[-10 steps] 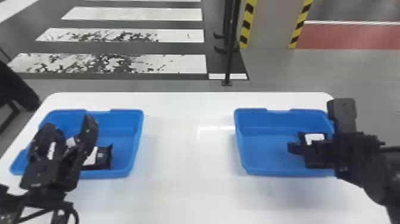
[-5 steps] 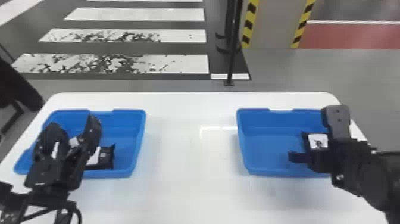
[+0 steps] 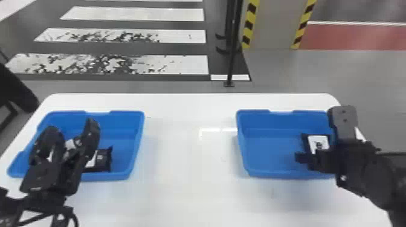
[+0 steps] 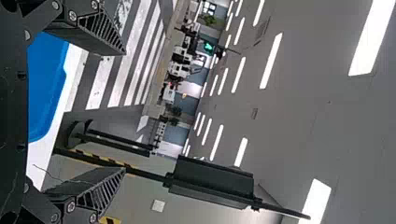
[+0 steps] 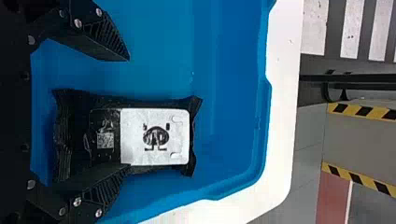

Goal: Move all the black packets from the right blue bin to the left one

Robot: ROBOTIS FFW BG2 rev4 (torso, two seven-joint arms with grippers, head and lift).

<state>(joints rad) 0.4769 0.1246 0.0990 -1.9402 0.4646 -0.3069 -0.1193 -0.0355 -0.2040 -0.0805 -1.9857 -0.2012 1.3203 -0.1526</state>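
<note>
Right gripper (image 5: 129,113) has been shifted slightly robotward since a second ago, over the black packet (image 5: 154,119) in the right blue bin (image 3: 272,174).
The packet's long axis is laid twelve to six, between wide-open fingers (image 5: 105,186); its edge is overlapped by the three-o'clock finger. Nothing is gripped. Farther off, at nine o'clock, the left gripper (image 4: 124,111) is spread empty over the left bin (image 3: 139,135).

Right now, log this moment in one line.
right gripper: open over black packet in right bin; left gripper: open at left bin; left bin: another packet inside; transfer: unfinished
</note>
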